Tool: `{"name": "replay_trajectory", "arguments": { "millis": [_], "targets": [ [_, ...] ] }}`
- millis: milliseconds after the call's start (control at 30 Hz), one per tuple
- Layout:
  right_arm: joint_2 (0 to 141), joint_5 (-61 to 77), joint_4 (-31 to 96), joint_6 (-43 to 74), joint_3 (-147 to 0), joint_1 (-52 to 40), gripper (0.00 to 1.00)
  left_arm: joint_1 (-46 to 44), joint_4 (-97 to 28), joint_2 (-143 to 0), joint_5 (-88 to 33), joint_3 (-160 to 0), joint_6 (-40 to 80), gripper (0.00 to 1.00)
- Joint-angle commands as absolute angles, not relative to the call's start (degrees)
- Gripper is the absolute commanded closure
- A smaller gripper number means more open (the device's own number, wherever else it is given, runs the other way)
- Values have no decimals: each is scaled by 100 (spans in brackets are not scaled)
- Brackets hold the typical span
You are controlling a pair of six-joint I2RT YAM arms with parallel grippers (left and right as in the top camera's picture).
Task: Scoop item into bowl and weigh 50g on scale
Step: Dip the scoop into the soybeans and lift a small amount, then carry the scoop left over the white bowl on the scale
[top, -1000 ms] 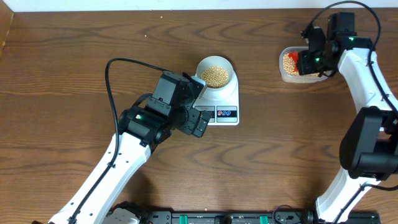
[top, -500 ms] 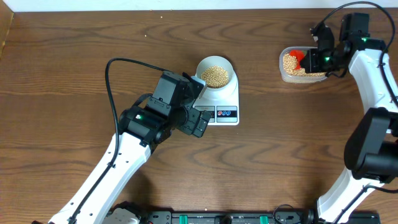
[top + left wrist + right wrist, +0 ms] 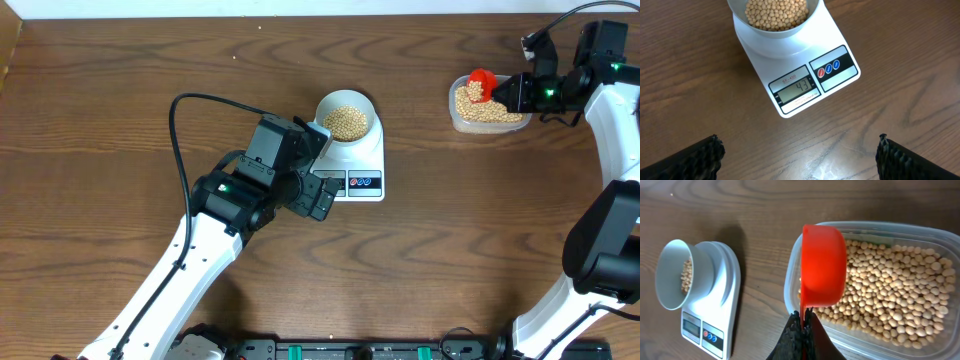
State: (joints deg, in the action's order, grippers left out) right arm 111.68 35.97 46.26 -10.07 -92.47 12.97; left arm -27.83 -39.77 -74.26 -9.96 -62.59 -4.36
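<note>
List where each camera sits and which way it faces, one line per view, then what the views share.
Overhead: fixed above the table, looking down; the left arm and right arm show.
Left wrist: on the left arm, facing down at the scale and bowl; left gripper open, fingers at the bottom corners.
Right wrist: on the right arm, facing along the right gripper, shut on the red scoop over the tub of beans.
Shared: all three show scale and bowl.
</note>
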Motion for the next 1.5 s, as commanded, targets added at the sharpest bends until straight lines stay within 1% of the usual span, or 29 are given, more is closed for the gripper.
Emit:
{"name": "replay_trajectory", "arguments": {
  "millis": [0,200,300,767,1033,1367,1467],
  "targets": [
    [11002,4130,4600,-904,-9297,1345,99,-2766,-3986,-7415,-923,-6211,-471,1],
    [11002,5022,4370,-904,-9295,1205,99,-2766,-3986,-7415,-923,-6211,-471,0],
    [11002,5223,4263,-904,-9295,1020,99,-2766,-3988,-7415,-923,-6211,-471,1],
    [11004,5227,3765,-904,-9295,-250,99,-2766,-3988,-7415,-923,-6211,-471,1],
    [11004,5196,3592,-910,-9295,-823,99,-2766,-3988,-7415,-923,-6211,-471,1],
    [11004,5054,3599,-1527,-9295,-1166,99,-2766,-3986,-7415,-923,-6211,-471,1],
    [11004,4742,3603,-1557,-9295,-1249,99,-2766,-3988,-7415,-923,-6211,-471,1]
  ]
}}
